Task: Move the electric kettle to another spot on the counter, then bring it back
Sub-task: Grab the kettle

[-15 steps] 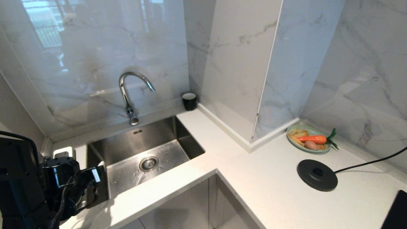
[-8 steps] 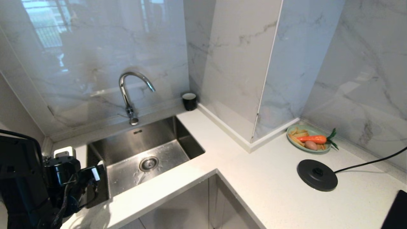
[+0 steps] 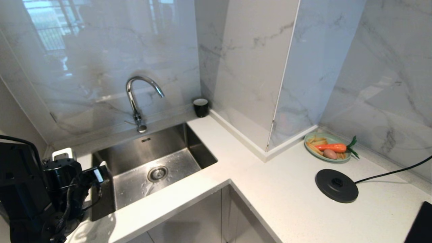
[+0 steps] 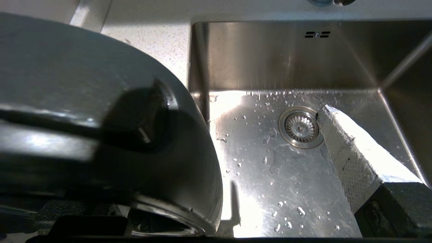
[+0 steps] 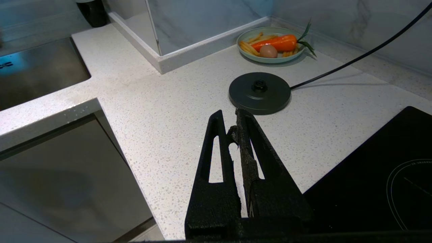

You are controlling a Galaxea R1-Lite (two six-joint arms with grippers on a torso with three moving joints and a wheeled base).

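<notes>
Upright electric kettle (handle hidden)

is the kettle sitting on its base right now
Apart. The head view shows the base bare on the counter at the right, while the kettle is far left beside the sink.

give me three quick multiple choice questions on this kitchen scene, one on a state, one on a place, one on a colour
1. The right gripper has its jaws:
A spread wide
B shut together
C out of sight

2. The flat round black base disc lies:
A on the white speckled stone counter, near the oval plate
B on the plate
C in the gripper

3. The plate is:
A red
B black
C pale green

Answers:
1 B, the right wrist view shows both jaws pressed together.
2 A, bare counter separates disc and plate.
3 C, its rim shows pale green around the carrot.
</notes>
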